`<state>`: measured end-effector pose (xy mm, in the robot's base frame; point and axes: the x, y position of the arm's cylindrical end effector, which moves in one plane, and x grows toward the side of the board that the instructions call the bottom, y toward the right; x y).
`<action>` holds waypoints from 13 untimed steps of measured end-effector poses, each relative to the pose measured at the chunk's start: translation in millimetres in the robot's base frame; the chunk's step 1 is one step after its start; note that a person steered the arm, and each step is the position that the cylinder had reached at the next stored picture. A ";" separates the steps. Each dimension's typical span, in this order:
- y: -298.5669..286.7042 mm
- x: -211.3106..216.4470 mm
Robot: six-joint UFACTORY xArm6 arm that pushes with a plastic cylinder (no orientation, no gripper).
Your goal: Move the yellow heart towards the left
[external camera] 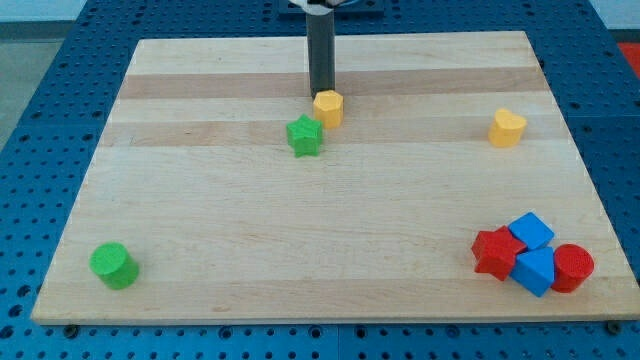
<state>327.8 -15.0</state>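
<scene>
The yellow heart [507,128] lies near the view's right edge of the wooden board [200,220], in its upper half. My tip [320,95] stands far to the heart's left, at the view's top centre, just above and touching or almost touching a yellow hexagonal block [328,107]. A green star [305,136] lies just below-left of that yellow block.
A green cylinder [113,265] sits at the view's bottom left. At the bottom right a red star [495,252], a blue cube, a blue triangular block and a red cylinder [573,268] are clustered together. Blue perforated table surrounds the board.
</scene>
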 end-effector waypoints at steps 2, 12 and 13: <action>12.6 -6.0; 232.5 64.7; 218.8 44.3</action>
<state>372.0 203.8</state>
